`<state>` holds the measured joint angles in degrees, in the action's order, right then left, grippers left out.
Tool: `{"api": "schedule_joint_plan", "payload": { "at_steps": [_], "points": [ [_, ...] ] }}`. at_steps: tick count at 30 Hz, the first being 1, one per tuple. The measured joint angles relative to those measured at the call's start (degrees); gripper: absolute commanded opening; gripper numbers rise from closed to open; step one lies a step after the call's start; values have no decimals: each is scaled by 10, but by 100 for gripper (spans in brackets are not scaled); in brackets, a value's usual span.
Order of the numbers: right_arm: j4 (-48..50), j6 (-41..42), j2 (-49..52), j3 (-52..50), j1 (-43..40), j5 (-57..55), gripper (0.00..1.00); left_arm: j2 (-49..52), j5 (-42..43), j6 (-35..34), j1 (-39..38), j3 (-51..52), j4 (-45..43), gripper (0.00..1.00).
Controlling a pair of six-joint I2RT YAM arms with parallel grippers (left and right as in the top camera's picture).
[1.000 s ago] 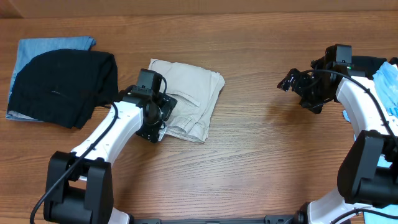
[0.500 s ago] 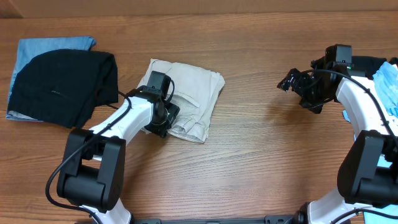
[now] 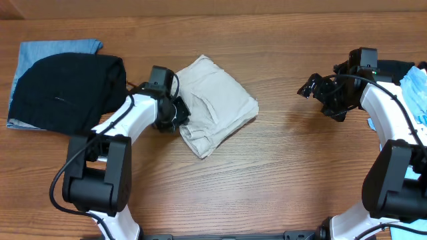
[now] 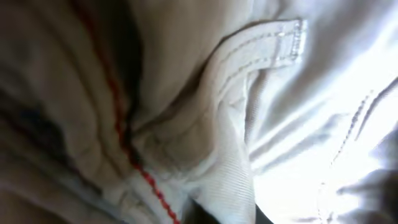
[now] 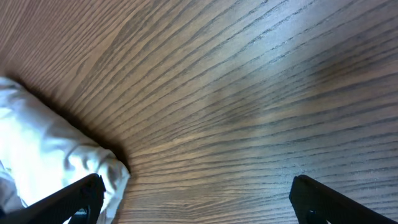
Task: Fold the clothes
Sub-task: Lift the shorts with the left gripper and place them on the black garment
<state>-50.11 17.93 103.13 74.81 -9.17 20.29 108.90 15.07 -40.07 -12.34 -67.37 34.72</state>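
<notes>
Folded khaki shorts (image 3: 220, 107) lie as a compact bundle, turned at an angle, on the wooden bench (image 3: 267, 180), left of its centre. The left pincer (image 3: 175, 117) presses into the bundle's left edge. Its wrist camera is filled with pale fabric, seams and a line of red stitching (image 4: 118, 118), and the jaws are closed on the cloth. Just to the left of that arm, a black garment (image 3: 67, 93) rests on top of a light blue cloth (image 3: 47, 50) near the bench's far left corner. Well apart to the right, the right pincer (image 3: 309, 87) hangs over bare wood with its fingers (image 5: 81, 194) spread wide and nothing between them. More light blue cloth (image 3: 417, 90) lies at the bench's right edge.
</notes>
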Motion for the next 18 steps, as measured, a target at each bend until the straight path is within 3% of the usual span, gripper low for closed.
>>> {"api": "schedule_joint_plan", "payload": {
  "at_steps": [4, 10, 14, 18],
  "points": [
    [0, 0, 0, 0, 0, 0, 100, 7, -23, 125, 1, -104, 65, 4],
    [0, 0, 0, 0, 0, 0, 100, 7, -97, 257, 1, -189, 134, 4],
    [0, 0, 0, 0, 0, 0, 100, 8, -168, 320, 1, -254, 164, 4],
    [0, 0, 0, 0, 0, 0, 100, 8, -195, 334, 2, -313, 162, 4]
  ]
}}
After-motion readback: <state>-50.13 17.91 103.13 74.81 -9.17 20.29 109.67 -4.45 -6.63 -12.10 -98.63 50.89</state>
